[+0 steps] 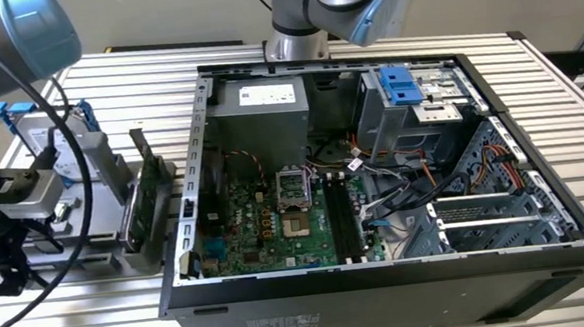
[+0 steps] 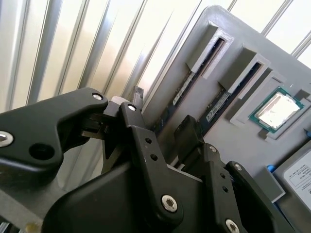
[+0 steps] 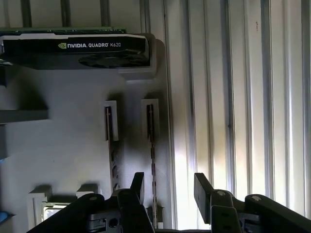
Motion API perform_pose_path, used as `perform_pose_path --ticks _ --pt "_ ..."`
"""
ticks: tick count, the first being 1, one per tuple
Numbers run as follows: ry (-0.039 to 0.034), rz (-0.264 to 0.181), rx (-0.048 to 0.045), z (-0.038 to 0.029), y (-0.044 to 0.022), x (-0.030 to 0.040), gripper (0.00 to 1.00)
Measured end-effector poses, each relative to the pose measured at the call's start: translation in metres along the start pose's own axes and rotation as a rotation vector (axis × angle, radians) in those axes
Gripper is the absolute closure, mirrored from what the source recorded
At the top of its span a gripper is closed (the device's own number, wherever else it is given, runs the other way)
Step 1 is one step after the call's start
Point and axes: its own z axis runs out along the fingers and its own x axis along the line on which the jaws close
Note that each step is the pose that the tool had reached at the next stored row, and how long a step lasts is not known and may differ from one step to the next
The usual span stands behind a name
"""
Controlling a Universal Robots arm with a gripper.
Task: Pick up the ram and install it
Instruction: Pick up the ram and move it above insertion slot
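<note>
Two ram sticks stand on edge in slots of a grey holder (image 3: 73, 145). In the first wrist view one ram (image 3: 152, 150) runs as a thin dark line near the holder's edge, and the other ram (image 3: 111, 145) is one slot further in. My gripper (image 3: 170, 191) is open just above them, its two black fingers (image 3: 137, 187) apart with the outer ram's line passing between them, closer to one finger. In the second wrist view the same ram (image 2: 187, 87) leads down to my gripper (image 2: 163, 114). Nothing is held.
The open computer case (image 1: 185, 222) lies on the slatted metal table, its motherboard memory slots (image 1: 345, 218) visible. The holder (image 1: 95, 230) at the exterior view's left also carries a green expansion card (image 1: 143, 182), a hard drive with blue rails (image 1: 54, 138) and a processor (image 2: 277, 108).
</note>
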Motion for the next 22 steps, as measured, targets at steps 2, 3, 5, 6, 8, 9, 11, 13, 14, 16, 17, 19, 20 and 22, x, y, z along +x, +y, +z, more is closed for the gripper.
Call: perform_pose_path --ticks 2,3,5,6,8,9,11,13,14,16,17,19,20,22 --pt "0.0002 0.000 -0.0001 0.0010 0.0000 0.0000 0.00" --pt "0.0002 0.000 -0.0002 0.0017 0.0000 0.0001 0.00" --pt "0.0001 0.000 -0.0001 0.0026 0.0000 0.0000 0.00" --pt "0.0001 0.000 -0.0001 0.0030 0.0001 0.0001 0.00" --pt "0.0001 0.000 -0.0002 0.0038 0.0008 0.0003 0.00" --pt "0.0002 0.000 -0.0001 0.0041 0.0014 0.0005 0.00" --pt "0.0002 0.000 -0.0002 0.0047 0.0028 0.0011 0.00" --pt "0.0002 0.000 -0.0002 0.0053 0.0043 0.0019 0.00" --pt "0.0002 0.000 -0.0002 0.0057 0.0049 0.0023 0.00" --pt "0.0002 0.000 -0.0002 0.0065 0.0060 0.0034 0.00" --pt "0.0002 0.000 -0.0002 0.0069 0.0065 0.0039 0.00" --pt "0.0002 0.000 -0.0002 0.0078 0.0072 0.0051 0.00" --pt "0.0004 0.000 -0.0003 0.0082 0.0073 0.0054 0.00" --pt "0.0003 0.000 -0.0002 0.0084 0.0073 0.0056 0.00"
